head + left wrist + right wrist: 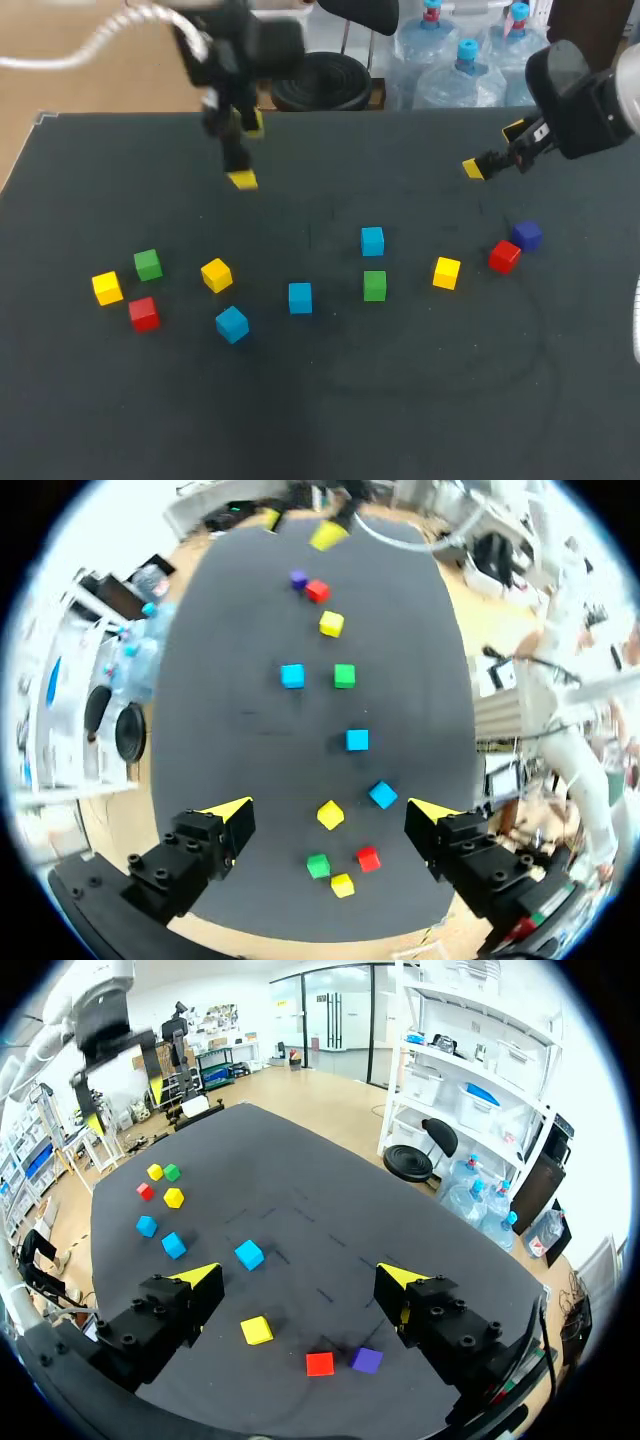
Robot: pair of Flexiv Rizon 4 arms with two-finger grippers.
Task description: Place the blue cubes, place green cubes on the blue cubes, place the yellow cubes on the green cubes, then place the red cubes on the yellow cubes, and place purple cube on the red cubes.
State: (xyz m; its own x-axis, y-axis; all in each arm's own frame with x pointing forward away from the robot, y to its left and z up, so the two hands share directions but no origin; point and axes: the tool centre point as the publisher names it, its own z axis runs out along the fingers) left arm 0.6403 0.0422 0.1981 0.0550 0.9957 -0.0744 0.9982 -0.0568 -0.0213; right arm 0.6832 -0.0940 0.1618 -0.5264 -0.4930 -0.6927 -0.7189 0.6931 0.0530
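Note:
Three blue cubes [372, 240] [300, 297] [232, 323] lie mid-table. One green cube [375, 285] sits below the upper blue one, another green cube [148, 264] at the left beside a yellow cube [107, 288], a red cube [144, 313] and a second yellow cube [216, 274]. To the right lie a third yellow cube [447, 272], a red cube [504, 256] and the purple cube [527, 235]. My left gripper [246, 150] hangs open high over the far left. My right gripper [492, 150] is open above the far right, holding nothing.
All cubes lie singly on the dark table [330, 400], none stacked. The table's far edge [330, 112] runs just behind both grippers. A wide bare strip stretches along the near side.

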